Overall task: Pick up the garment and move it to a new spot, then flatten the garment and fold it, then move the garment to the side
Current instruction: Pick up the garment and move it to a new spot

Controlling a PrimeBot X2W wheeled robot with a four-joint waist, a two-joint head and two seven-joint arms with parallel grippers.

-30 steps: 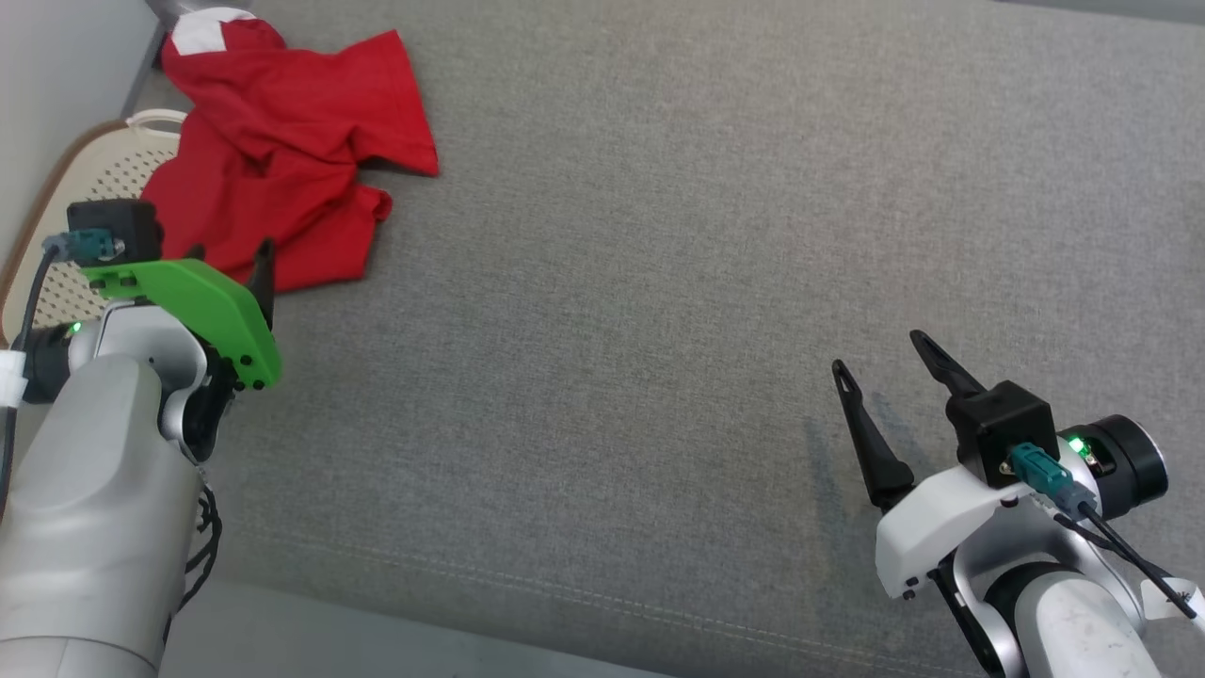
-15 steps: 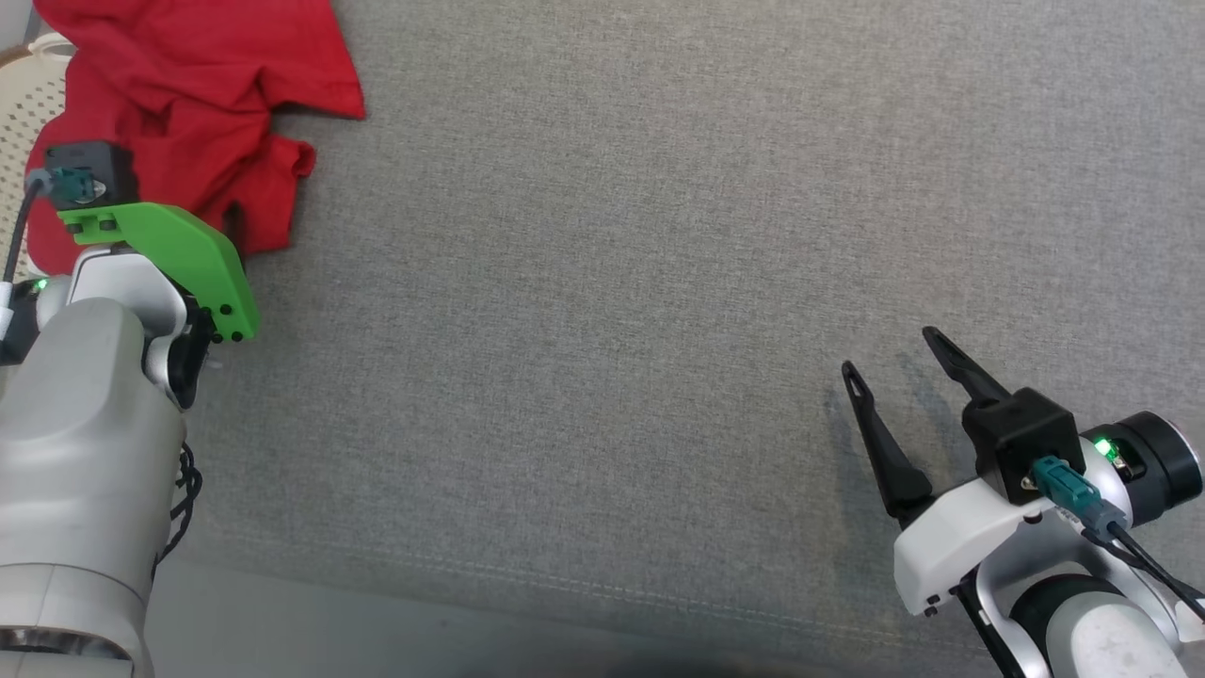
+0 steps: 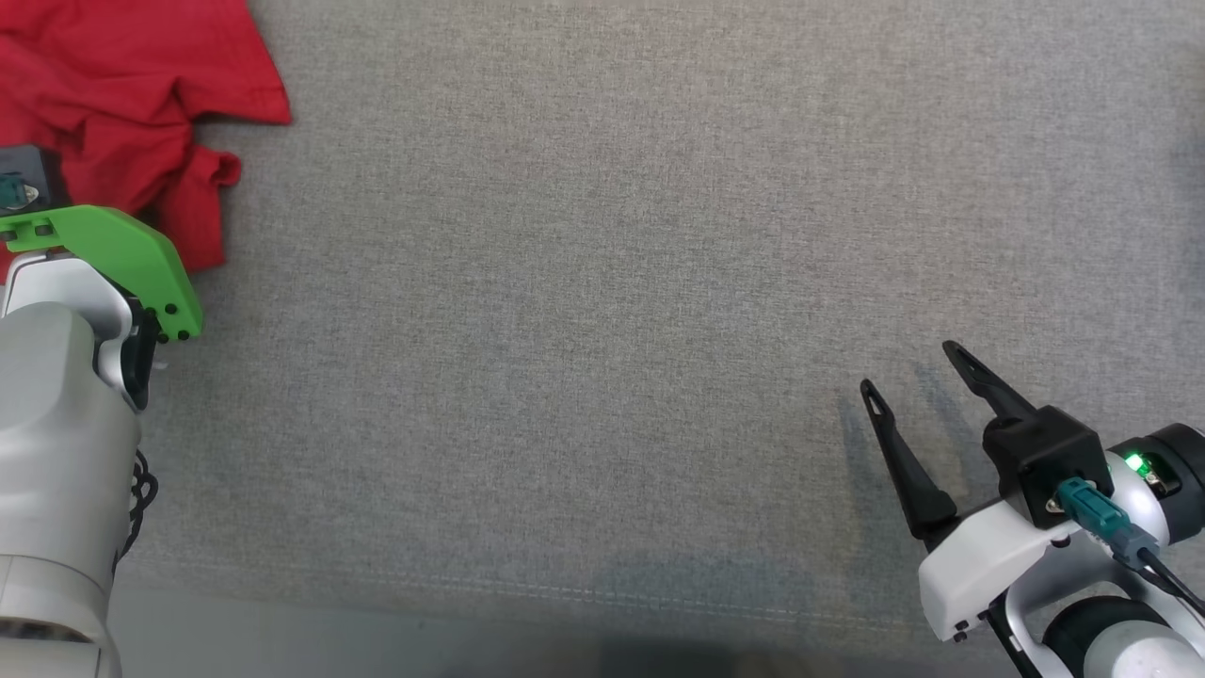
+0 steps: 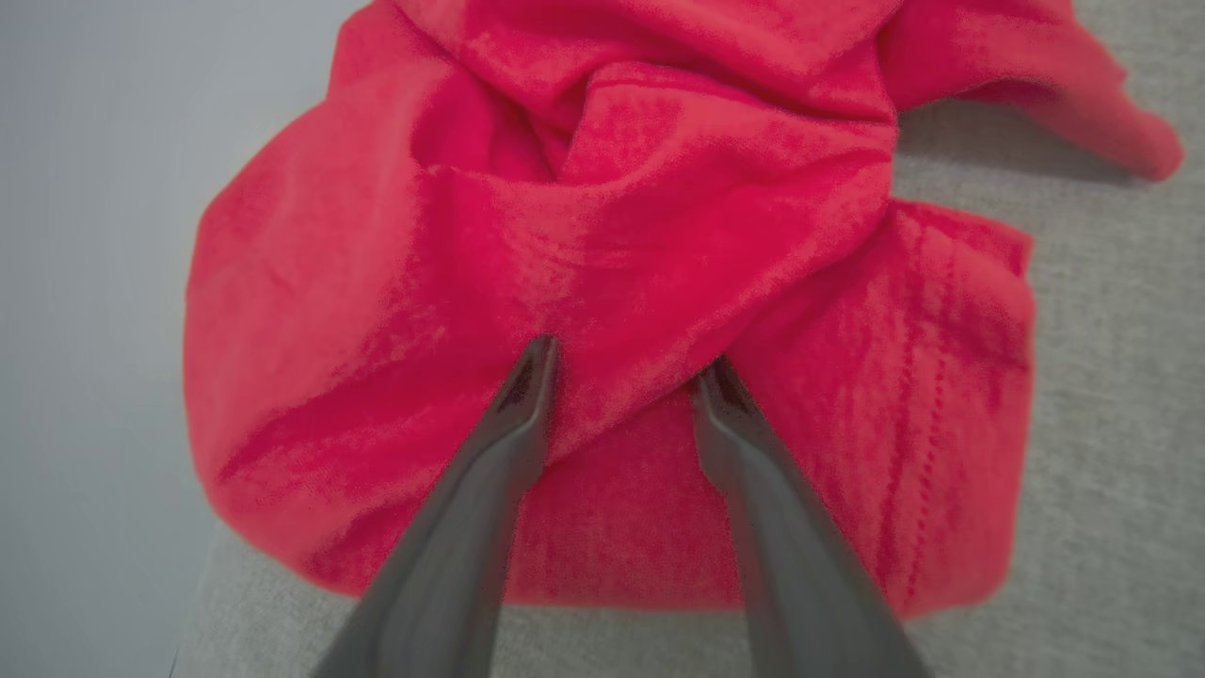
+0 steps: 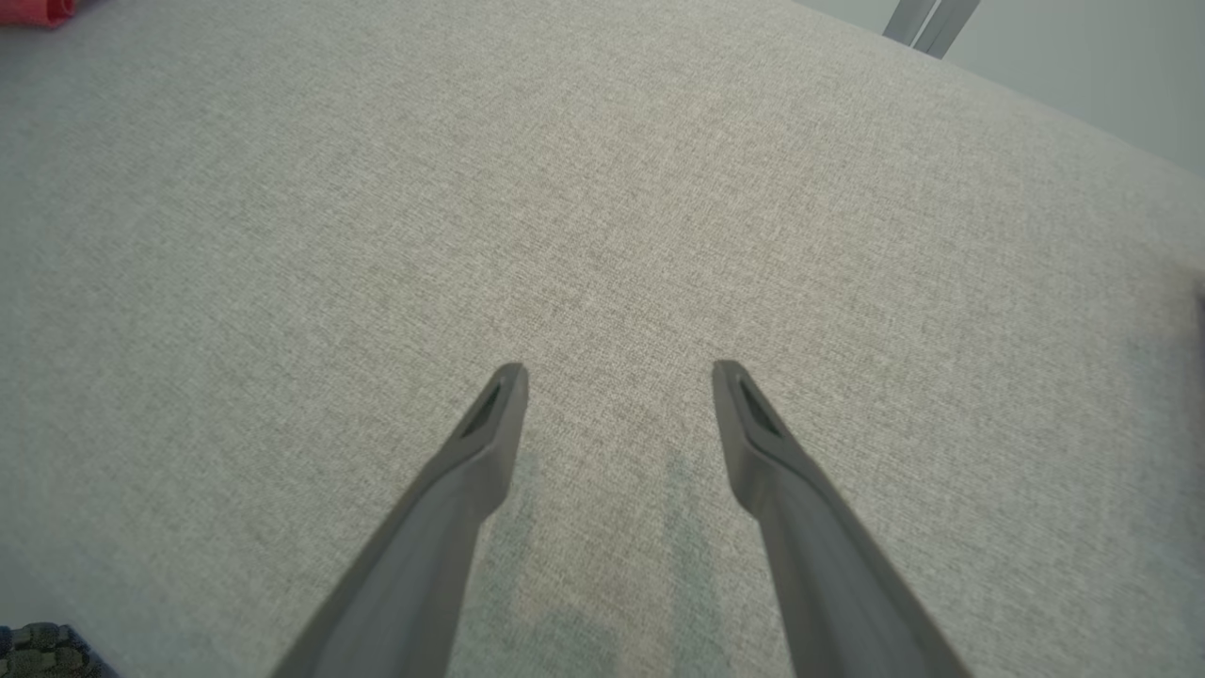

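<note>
Garment (image 3: pixel 113 85), a red one, lies crumpled at the far left corner of the grey fabric surface (image 3: pixel 602 282) in the head view, cut off by the top and left edges of the picture, with one flap spread toward the middle and a smaller bunched end pointing toward the robot. The green wrist cover (image 3: pixel 113 254) of the left arm sits over its near edge and hides the fingers below. In the left wrist view the left gripper (image 4: pixel 628 363) is down on the cloth: its two dark fingers stand apart, their tips touching the red fabric, and a raised fold runs across between them; the right-hand tip in that view is partly tucked under this fold. Deep wrinkles pile up beyond the tips, a stitched hem shows to the right, and the left part of the cloth reaches past the edge of the grey surface over a blurred pale area (image 4: pixel 85 282). The right gripper (image 3: pixel 910 367) is at the lower right of the head view, well apart from the red cloth, its fingers spread wide and holding nothing, low over bare grey weave on which their shadows fall. A green light (image 3: pixel 1136 463) glows on its wrist. A stitched seam (image 3: pixel 565 591) runs along the near edge of the surface
</note>
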